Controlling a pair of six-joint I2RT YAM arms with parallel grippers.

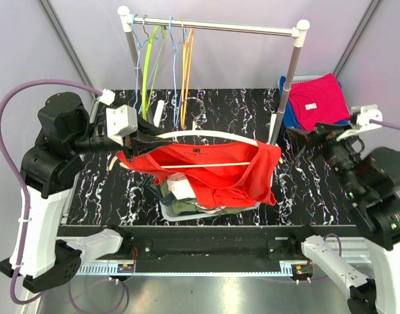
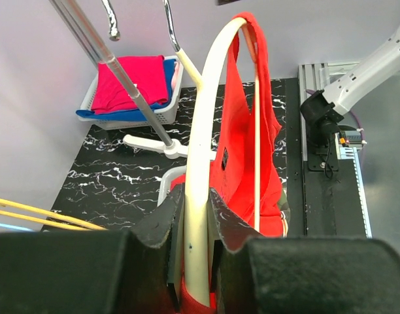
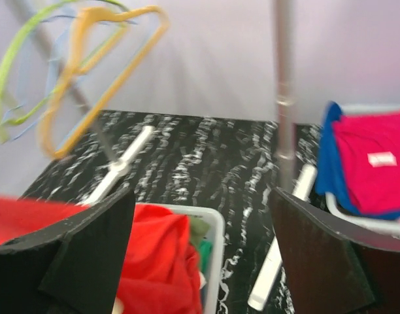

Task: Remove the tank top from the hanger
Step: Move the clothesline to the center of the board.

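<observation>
A red tank top (image 1: 213, 173) hangs on a cream hanger (image 1: 206, 133) with a thin wooden crossbar, held level above the table's middle. My left gripper (image 1: 144, 139) is shut on the hanger's left end. In the left wrist view the cream hanger (image 2: 203, 131) runs up from between the jaws of the left gripper (image 2: 197, 216), with the tank top (image 2: 242, 150) draped along it. My right gripper (image 1: 303, 142) stands open to the right of the tank top, apart from it. In the blurred right wrist view, nothing sits inside the wide gap of the right gripper (image 3: 200, 216); the tank top (image 3: 154, 261) lies below.
A white basket (image 1: 180, 210) of folded clothes sits under the tank top. Behind stands a clothes rack (image 1: 213, 26) with several coloured hangers (image 1: 164, 59); its right post (image 1: 286, 85) is close to my right gripper. A basket with pink and blue clothes (image 1: 317, 101) is at back right.
</observation>
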